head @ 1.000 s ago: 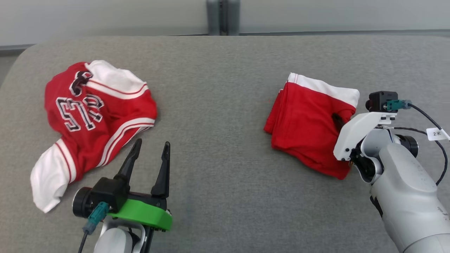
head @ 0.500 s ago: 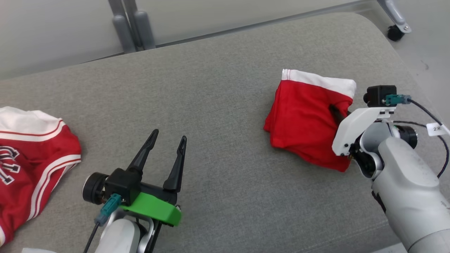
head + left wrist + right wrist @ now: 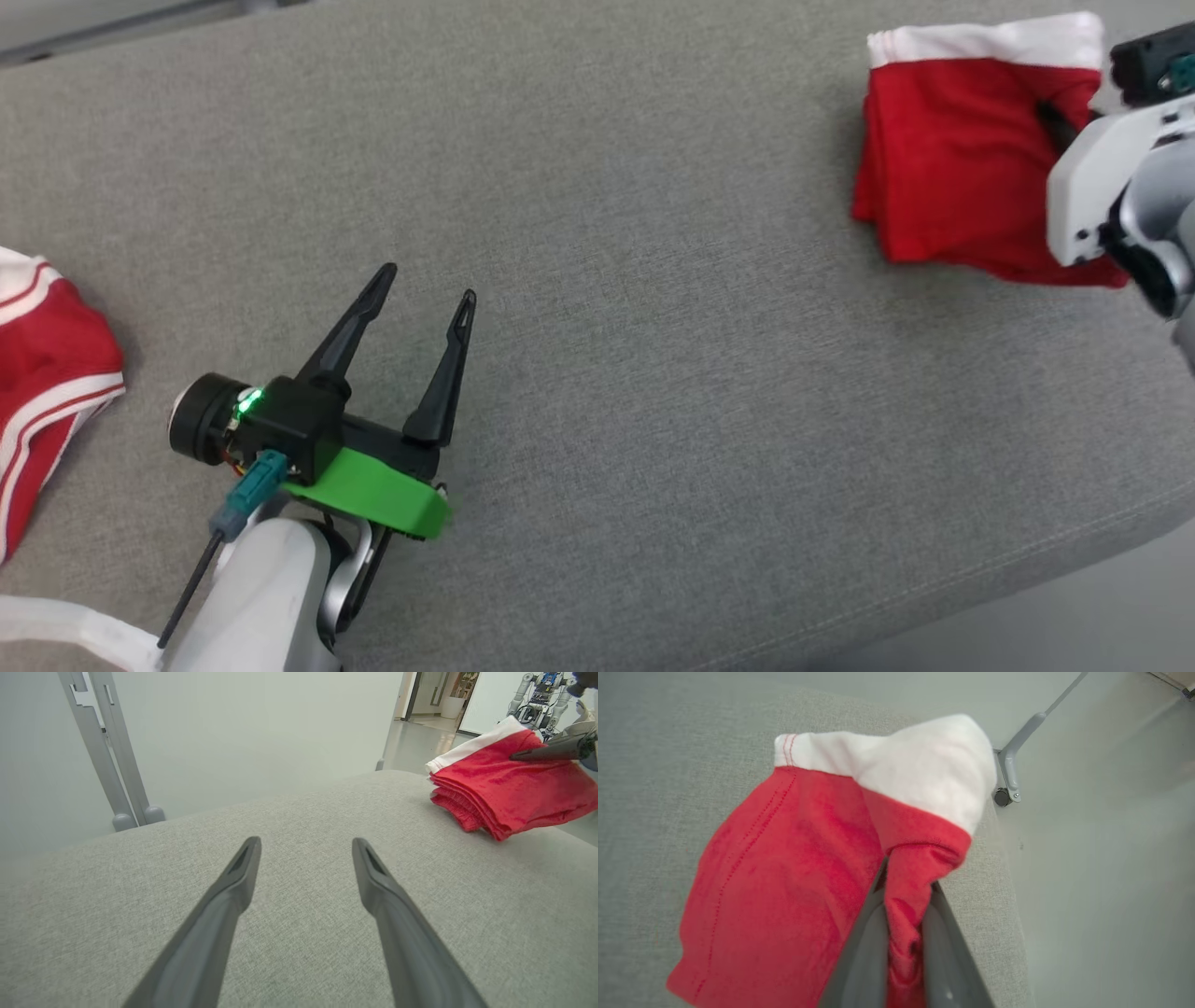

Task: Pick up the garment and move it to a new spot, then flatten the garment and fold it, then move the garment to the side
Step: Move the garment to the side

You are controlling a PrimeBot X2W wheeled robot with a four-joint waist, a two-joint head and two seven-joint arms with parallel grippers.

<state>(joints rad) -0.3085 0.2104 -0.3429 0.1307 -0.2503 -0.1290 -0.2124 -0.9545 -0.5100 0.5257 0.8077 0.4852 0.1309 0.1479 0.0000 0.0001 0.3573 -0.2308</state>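
Red cloth, folded into a thick bundle with a white band along its top edge: the garment (image 3: pixel 943 177), at the upper right of the head view. We note the right claw (image 3: pixel 908 879) clenched on a pinch of its red corner. The rest of the bundle appears to lie on the grey fabric worktop (image 3: pixel 597 280), near the worktop's edge. Left claw (image 3: pixel 428 284) released, fingers spread, hovering over bare fabric at lower left, well apart from the bundle.

Change: the whole head view has swung within the last second. We read this as a camera move, together with the right claw carrying the bundle aside. The bundle now sits in the upper right corner, and a second red jersey (image 3: pixel 47 373) with striped trim is cut off by the left edge. The grip looks unchanged. We judge the folding done and the last step, carrying the garment aside, in hand.
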